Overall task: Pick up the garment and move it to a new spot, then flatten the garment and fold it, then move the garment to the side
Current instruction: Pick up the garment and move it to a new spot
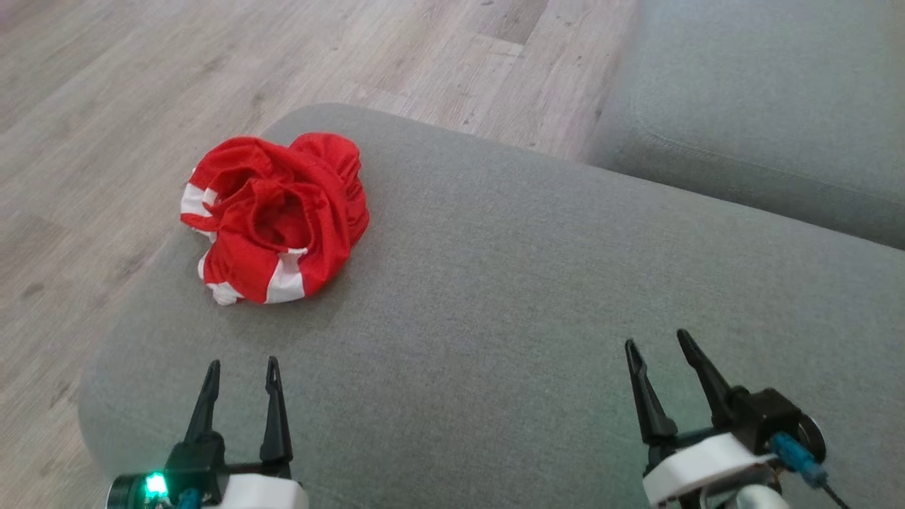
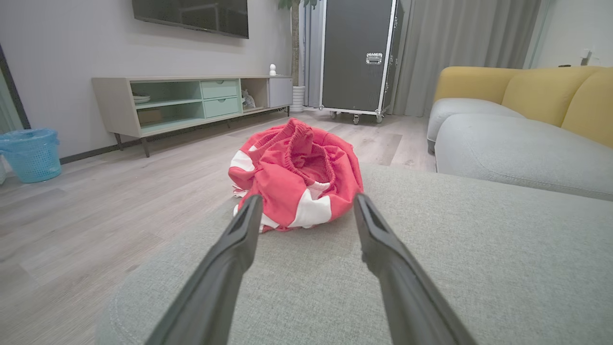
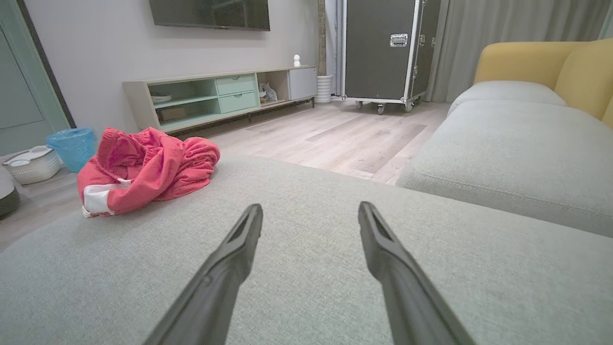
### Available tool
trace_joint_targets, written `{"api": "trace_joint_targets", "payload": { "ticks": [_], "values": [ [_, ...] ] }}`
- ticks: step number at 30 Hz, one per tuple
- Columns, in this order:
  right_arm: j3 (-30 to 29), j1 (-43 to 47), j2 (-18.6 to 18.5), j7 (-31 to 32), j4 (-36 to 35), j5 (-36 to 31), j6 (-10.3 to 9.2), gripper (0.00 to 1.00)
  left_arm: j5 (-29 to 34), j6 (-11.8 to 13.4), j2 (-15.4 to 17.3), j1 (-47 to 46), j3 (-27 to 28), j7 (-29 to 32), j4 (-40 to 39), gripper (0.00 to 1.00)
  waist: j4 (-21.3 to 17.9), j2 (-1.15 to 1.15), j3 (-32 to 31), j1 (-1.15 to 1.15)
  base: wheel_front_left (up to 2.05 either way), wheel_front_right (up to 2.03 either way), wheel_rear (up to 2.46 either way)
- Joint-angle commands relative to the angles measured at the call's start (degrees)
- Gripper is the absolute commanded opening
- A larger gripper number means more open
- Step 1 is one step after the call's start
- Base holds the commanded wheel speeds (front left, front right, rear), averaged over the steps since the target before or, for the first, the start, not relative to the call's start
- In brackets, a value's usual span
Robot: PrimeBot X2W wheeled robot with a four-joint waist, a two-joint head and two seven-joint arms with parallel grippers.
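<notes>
A red garment [image 1: 277,215] with white stripes lies bunched in a heap near the far left corner of a grey ottoman [image 1: 537,283]. My left gripper [image 1: 242,373] stands open at the lower left, a short way in front of the heap, with nothing between its fingers. In the left wrist view the garment [image 2: 299,175] sits just past the two fingertips. At the lower right my right gripper [image 1: 657,344] is open and empty, well to the right of the cloth. The right wrist view has the garment [image 3: 143,170] off to the left.
A grey sofa seat [image 1: 763,106] with yellow backrests [image 2: 527,91] lies to the right across a narrow gap. Wooden floor [image 1: 212,63] surrounds the ottoman. Farther off stand a low TV cabinet [image 2: 191,100], a black wheeled case [image 2: 359,57] and a blue bin [image 2: 31,153].
</notes>
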Motion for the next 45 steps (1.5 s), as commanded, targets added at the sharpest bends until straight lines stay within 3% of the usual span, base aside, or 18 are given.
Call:
{"api": "trace_joint_targets", "payload": {
  "ticks": [1,11,18,26,29,36,40,45],
  "values": [
    [1.3,-3.8,-0.6,-0.8,-1.5,-0.1,-0.04,1.0,-0.1,0.4,0.1,-3.0,2.0,-0.6,-2.4,1.0,0.5,0.0,0.6,0.01,0.0,0.0,0.0],
    [2.0,-4.3,-0.6,-0.8,-1.0,-1.5,-0.04,1.0,0.3,1.4,0.1,-3.3,2.2,-0.6,-4.2,1.0,1.7,0.0,1.7,0.01,0.0,0.0,0.0],
    [0.7,-3.2,-0.7,-0.8,-2.1,-4.3,-0.04,1.0,2.5,0.2,1.8,-9.5,2.7,-0.6,-6.2,1.0,3.5,0.0,4.2,0.01,0.0,0.0,0.0],
    [2.0,-6.5,-6.2,-0.8,-3.7,-6.2,-0.04,1.0,2.9,-1.7,5.1,-24.0,4.2,-0.6,-4.2,1.0,1.4,0.0,13.6,0.01,0.0,0.0,0.0],
    [2.5,-8.4,-8.6,-0.8,-4.9,-6.2,-0.04,1.0,2.8,-2.6,6.2,-30.3,4.2,-0.6,1.1,1.0,0.5,0.0,16.8,0.01,0.0,0.0,0.0],
    [4.1,-13.4,-13.0,-0.8,-8.0,-6.4,-0.04,1.0,2.2,-3.9,7.7,-45.0,4.0,2.6,22.2,1.0,-2.5,0.0,22.9,0.01,0.0,0.0,0.0],
    [4.9,-15.9,-14.3,-0.8,-9.9,-6.4,-0.04,1.0,2.2,-1.3,8.9,-49.9,4.6,9.0,36.2,1.0,-5.1,0.0,25.5,0.01,0.0,0.0,0.0],
    [4.7,-16.5,-15.0,-0.8,-10.6,-6.7,-0.04,1.0,2.5,2.4,10.5,-51.6,5.1,9.3,44.1,1.0,-7.2,0.0,26.8,0.01,0.0,0.0,0.0]
  ]
}}
